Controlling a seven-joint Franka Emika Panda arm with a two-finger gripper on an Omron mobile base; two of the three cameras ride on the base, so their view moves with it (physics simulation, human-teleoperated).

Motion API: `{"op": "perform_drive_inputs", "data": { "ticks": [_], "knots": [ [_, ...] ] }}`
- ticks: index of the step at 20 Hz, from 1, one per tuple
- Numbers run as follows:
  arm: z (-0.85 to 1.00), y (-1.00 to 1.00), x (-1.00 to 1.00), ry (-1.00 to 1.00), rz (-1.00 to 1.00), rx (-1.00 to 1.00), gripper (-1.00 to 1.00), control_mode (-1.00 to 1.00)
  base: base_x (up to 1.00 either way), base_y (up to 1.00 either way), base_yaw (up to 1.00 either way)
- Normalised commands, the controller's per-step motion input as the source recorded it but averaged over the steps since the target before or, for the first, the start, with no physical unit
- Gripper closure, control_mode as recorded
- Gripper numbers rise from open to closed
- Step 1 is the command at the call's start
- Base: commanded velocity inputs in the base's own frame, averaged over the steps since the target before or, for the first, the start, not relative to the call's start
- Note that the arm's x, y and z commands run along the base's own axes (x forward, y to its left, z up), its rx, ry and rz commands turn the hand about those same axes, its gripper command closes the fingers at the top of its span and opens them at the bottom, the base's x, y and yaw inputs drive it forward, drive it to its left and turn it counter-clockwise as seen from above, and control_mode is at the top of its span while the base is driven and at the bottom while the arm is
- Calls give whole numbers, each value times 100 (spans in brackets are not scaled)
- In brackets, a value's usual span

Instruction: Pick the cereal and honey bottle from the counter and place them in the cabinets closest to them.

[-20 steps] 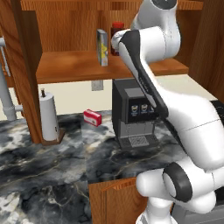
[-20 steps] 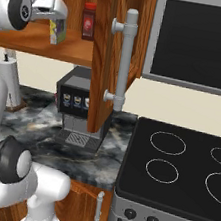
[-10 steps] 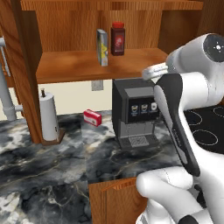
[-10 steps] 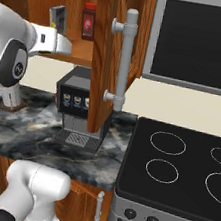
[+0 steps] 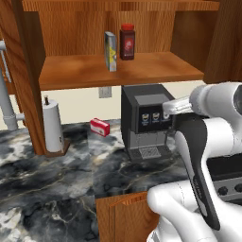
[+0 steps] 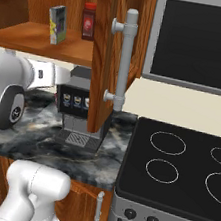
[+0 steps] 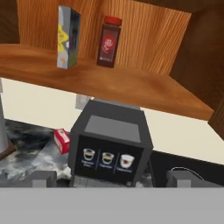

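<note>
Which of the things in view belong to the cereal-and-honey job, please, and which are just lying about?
Job: cereal upright on the cabinets' shelf; dark red jar, likely the honey; counter; open gripper.
Lying about: flat red box, coffee machine, paper towel roll, stove.

No legible text on any surface.

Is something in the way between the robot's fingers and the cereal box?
Partly. The open fingers point at the coffee machine, low down; the cereal stands higher on the cabinet shelf, whose front edge lies between.
</note>
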Motion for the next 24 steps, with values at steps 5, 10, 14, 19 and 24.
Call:
{"op": "perform_drive_inputs", "data": {
  "ticks": [5, 10, 14, 19, 24],
  "knots": [
    [0, 0, 0, 0, 0, 0, -100, -100, 0, 0, 0],
    [0, 0, 0, 0, 0, 0, -100, 100, -6, -3, 0],
    [0, 0, 0, 0, 0, 0, -100, 100, -46, -33, 0],
    [0, 0, 0, 0, 0, 0, -100, 100, -58, -40, 0],
    [0, 0, 0, 0, 0, 0, -100, 100, -55, -34, 0]
  ]
}}
